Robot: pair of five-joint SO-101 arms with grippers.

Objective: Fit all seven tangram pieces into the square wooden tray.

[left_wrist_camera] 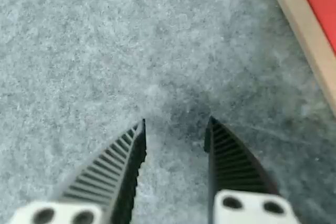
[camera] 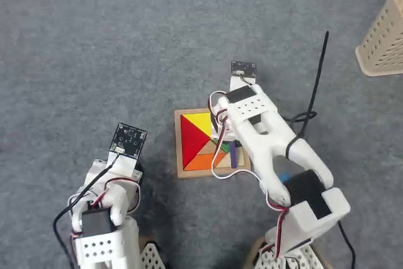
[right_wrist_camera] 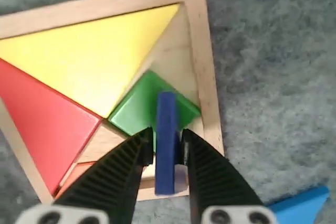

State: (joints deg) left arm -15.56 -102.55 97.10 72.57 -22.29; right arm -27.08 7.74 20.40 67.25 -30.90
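The square wooden tray [right_wrist_camera: 205, 66] holds a yellow triangle [right_wrist_camera: 89, 56], a red triangle [right_wrist_camera: 42, 119], a green square [right_wrist_camera: 134, 108] and an orange piece [right_wrist_camera: 79, 174]. My right gripper [right_wrist_camera: 164, 135] is shut on a dark blue piece [right_wrist_camera: 166, 150], which stands on edge over the green square near the tray's rim. A light blue piece [right_wrist_camera: 296, 205] lies on the carpet just outside the tray. In the high view the right arm covers the tray's [camera: 178, 149] right side. My left gripper [left_wrist_camera: 176, 124] is open and holds nothing, low over the carpet left of the tray [left_wrist_camera: 299, 19].
Grey carpet covers the table. A perforated beige box [camera: 384, 36] stands at the far right edge. A black cable [camera: 318, 86] rises from the right arm. The left arm [camera: 107, 206] sits at the near left.
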